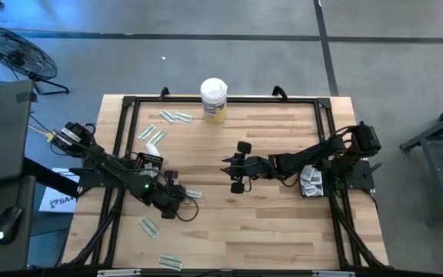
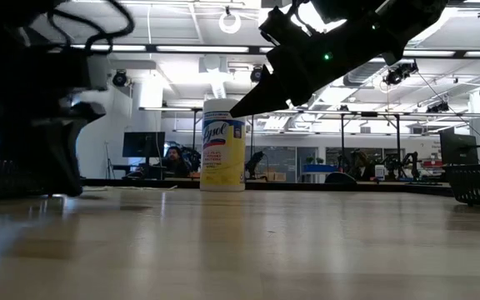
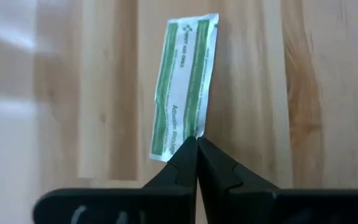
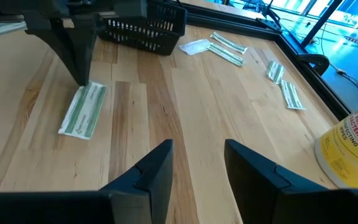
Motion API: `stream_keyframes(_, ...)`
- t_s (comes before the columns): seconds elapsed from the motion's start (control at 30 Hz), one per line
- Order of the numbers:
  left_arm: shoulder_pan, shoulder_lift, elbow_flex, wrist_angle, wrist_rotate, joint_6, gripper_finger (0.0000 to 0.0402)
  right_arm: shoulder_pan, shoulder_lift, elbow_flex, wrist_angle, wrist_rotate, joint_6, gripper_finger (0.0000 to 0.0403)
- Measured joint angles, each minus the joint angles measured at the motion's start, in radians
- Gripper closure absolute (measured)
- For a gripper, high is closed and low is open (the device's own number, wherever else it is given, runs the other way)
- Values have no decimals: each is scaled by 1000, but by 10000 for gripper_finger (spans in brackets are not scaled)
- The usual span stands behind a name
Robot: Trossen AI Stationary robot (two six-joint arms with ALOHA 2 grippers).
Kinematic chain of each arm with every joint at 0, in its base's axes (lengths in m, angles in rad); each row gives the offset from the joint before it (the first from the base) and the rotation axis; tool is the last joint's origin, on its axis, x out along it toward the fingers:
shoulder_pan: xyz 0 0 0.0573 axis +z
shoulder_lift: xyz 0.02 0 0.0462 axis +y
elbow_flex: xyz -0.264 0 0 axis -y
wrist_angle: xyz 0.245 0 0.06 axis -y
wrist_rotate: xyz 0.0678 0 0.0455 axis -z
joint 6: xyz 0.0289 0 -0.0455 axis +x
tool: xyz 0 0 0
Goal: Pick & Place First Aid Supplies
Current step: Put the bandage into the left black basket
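Bandage strip pinched at its near end, and that's the story right now: the left gripper has its two dark fingers pressed together right on the edge of the green-and-white packet, low and left of centre in the overhead picture. Gripping by the very end makes sense, I'd say — a flat packet on a wood table gives nothing else to bite. It looks flat on the boards, not lifted yet.

Right gripper hovers mid-table with its fingers spread and empty, waiting its turn.

More strips lie scattered in the overhead's upper left, near the canister, with others toward the lower left. A black wire basket sits beyond the pinched packet, probably where these are headed.

Writing, then: the packet reads "Adhesive Bandage" along its length, the small top line too fine to make out. The canister's label reads "Lysol".
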Motion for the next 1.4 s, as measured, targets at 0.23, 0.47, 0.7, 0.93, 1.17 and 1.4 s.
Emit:
stream_keyframes(0.23, -2, -2, 116, -161, 0, 4, 401, 0, 0, 0, -1, 0, 0, 265)
stream_keyframes(0.47, -3, -3, 233, -409, 22, -75, 401, 0, 0, 0, -2, 0, 0, 265)
stream_keyframes(0.7, -5, -4, 364, -824, 8, -345, 401, 0, 0, 0, -2, 0, 0, 265)
stream_keyframes(0.93, -11, -5, 425, -1102, 74, -676, 401, 0, 0, 0, -2, 0, 0, 265)
stream_keyframes(1.17, -11, -5, 373, -1189, 149, -939, 401, 0, 0, 0, -2, 0, 0, 265)
stream_keyframes(1.4, -10, -5, 260, -1124, 210, -1021, 401, 0, 0, 0, -2, 0, 0, 265)
